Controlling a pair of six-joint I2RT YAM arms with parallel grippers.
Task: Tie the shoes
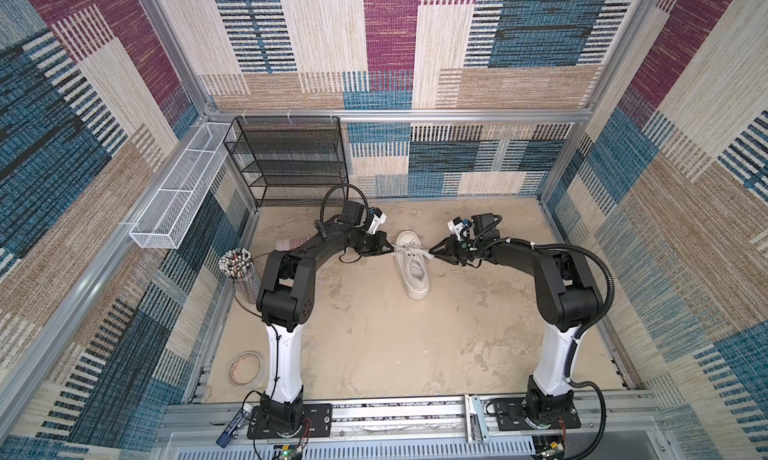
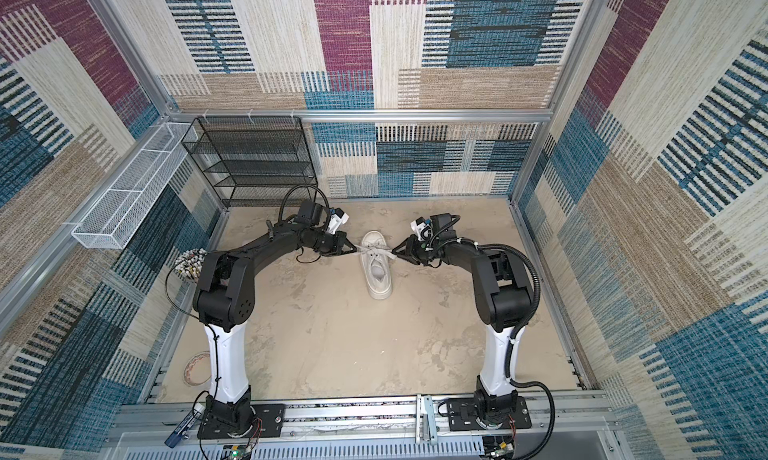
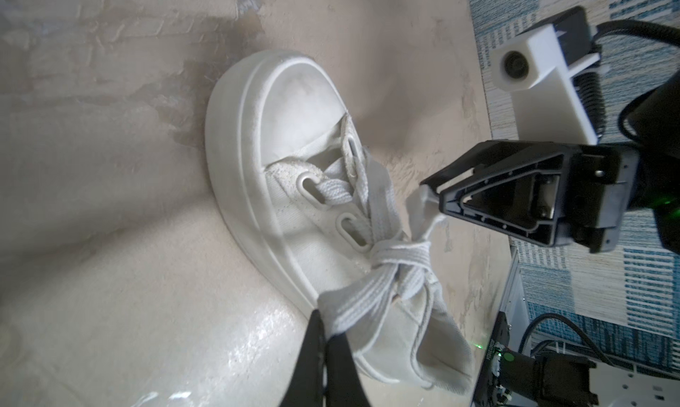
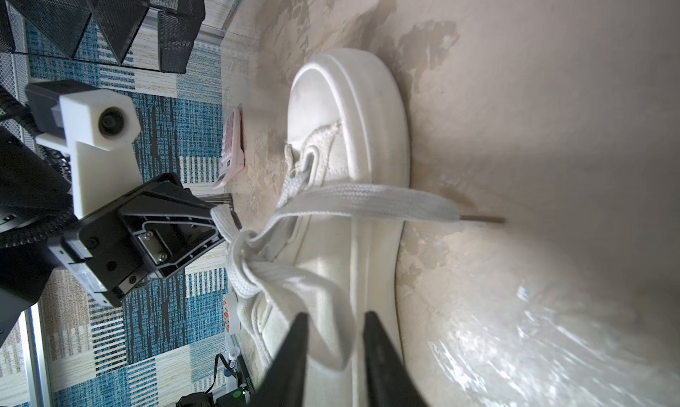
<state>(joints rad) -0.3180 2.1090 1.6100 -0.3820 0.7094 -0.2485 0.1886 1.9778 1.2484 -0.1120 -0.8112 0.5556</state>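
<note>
- Shoe (image 1: 411,279) — upright near the middle of the desk (image 1: 374,345), toe toward the back wall, flanked by the two sets of fingers.
- Left fingers (image 3: 312,357) — closed, pinching a lace loop (image 3: 353,298) drawn out from the knot (image 3: 390,254) on the shoe's left side.
- Right fingers (image 4: 294,353) — parted, just beside the shoe's right side; the other loop (image 4: 331,324) lies in the gap between them, unclamped.
</note>
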